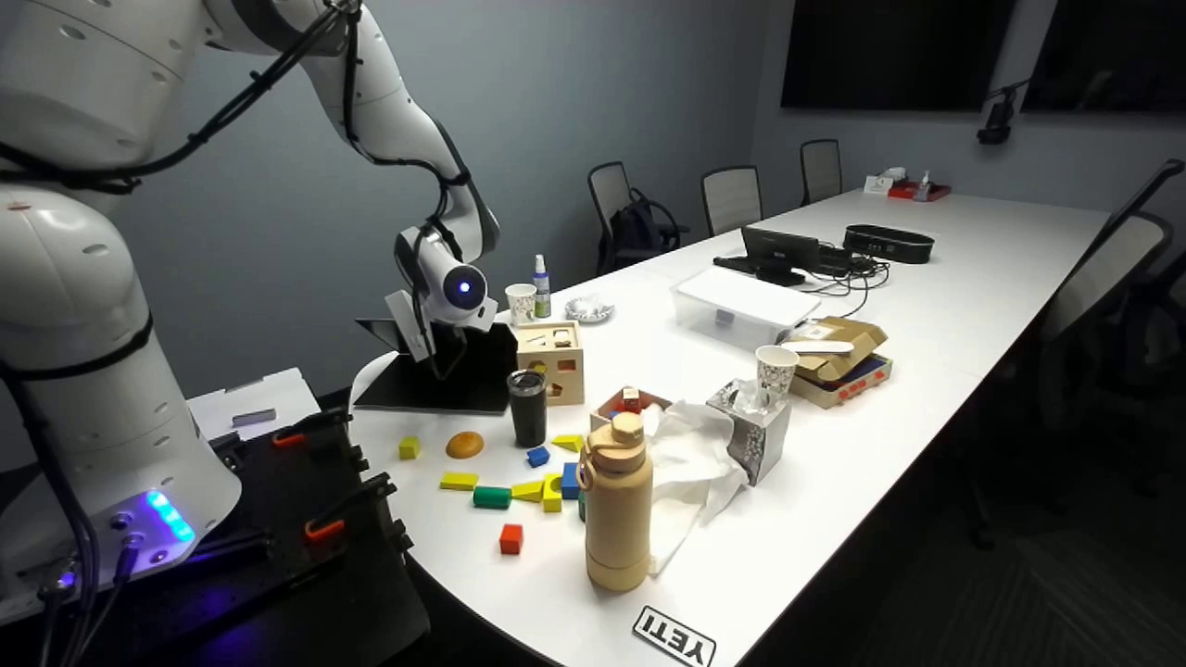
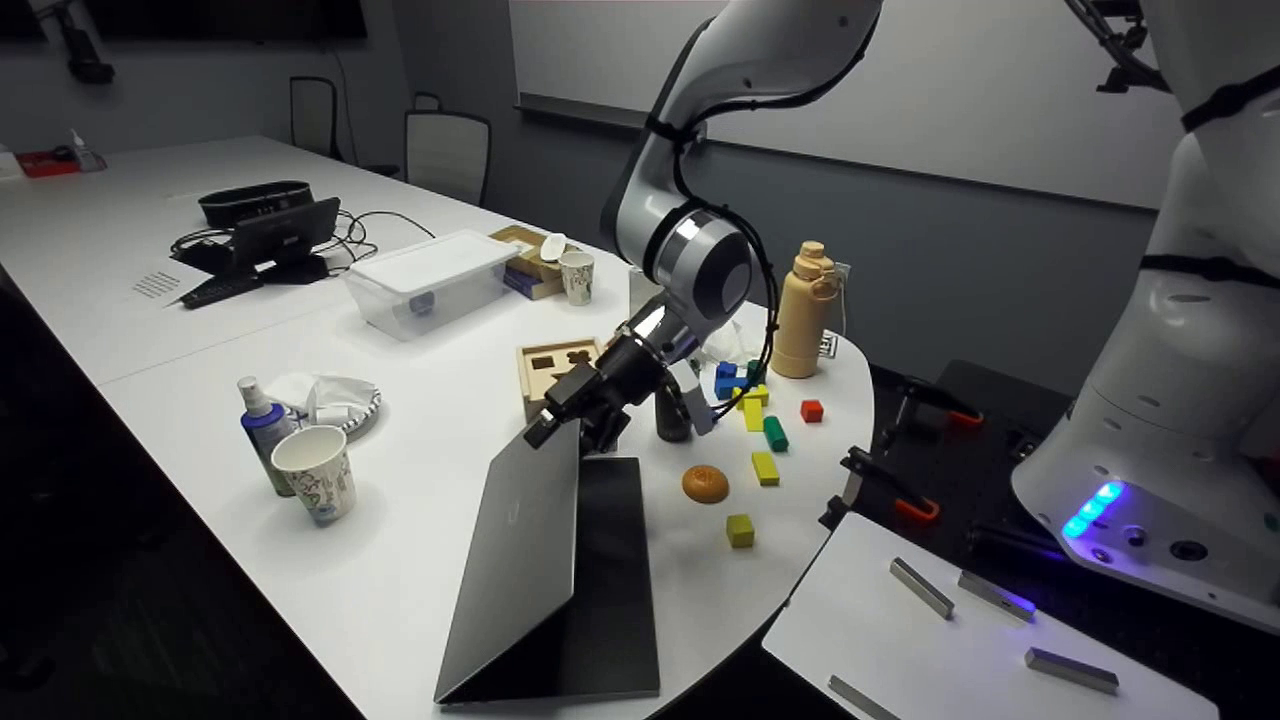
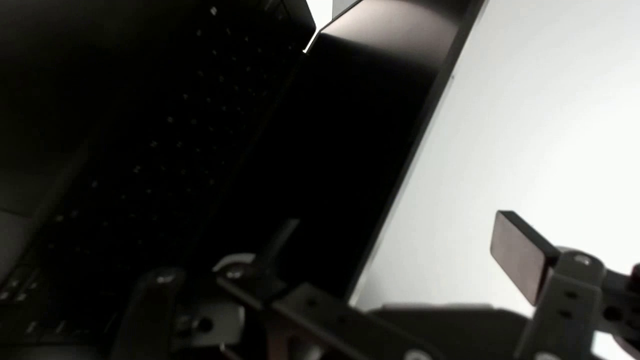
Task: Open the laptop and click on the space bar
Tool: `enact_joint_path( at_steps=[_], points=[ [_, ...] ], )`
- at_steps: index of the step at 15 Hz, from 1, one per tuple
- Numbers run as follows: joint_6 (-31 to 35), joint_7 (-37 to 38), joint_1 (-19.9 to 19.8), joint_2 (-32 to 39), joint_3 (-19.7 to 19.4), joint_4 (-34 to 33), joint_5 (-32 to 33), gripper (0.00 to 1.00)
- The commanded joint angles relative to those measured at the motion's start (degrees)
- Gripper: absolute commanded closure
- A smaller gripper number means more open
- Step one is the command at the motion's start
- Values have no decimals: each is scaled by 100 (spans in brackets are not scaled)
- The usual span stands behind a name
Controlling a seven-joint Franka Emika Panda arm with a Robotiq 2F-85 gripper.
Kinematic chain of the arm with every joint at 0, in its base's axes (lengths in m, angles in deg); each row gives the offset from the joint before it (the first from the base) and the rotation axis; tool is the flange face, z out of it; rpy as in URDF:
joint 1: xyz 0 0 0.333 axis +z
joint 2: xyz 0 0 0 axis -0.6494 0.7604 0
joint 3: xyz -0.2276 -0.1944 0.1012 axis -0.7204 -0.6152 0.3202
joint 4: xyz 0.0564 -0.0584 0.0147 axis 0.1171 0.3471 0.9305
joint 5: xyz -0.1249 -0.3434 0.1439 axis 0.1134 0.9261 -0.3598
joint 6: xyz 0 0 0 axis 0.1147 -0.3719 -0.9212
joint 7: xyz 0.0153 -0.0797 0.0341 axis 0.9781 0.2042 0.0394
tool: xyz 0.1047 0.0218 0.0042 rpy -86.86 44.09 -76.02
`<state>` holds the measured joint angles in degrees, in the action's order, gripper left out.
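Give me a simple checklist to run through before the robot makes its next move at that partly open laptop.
1. Laptop lid raised: ok, partly open and tilted.
2. Keyboard exposed: ok, keys show in the wrist view.
3. Space bar picked out: cannot tell, too dark.
4. Gripper shut, probably best for pressing: not ok, it is open.
5. Gripper apart from lid: cannot tell, they overlap in an exterior view.
6. Dark tumbler upright: ok.

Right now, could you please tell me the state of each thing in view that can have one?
Laptop, partly open; I cannot tell if it is on
Jaws, open, spread apart
Tan bottle, upright, capped
Black tumbler, upright
Spray bottle, upright
Paper cups, upright
Storage box, lid on
Wall screens, dark
Base light, glowing blue
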<state>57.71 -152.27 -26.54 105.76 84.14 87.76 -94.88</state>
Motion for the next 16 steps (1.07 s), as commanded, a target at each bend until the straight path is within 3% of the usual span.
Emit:
enact_joint_path(
  at_steps=[1, 16],
  points=[
    [-130, 8, 200, -216, 102, -183, 29, 0],
    [40, 66, 581, 204, 238, -1345, 563, 0]
  ],
)
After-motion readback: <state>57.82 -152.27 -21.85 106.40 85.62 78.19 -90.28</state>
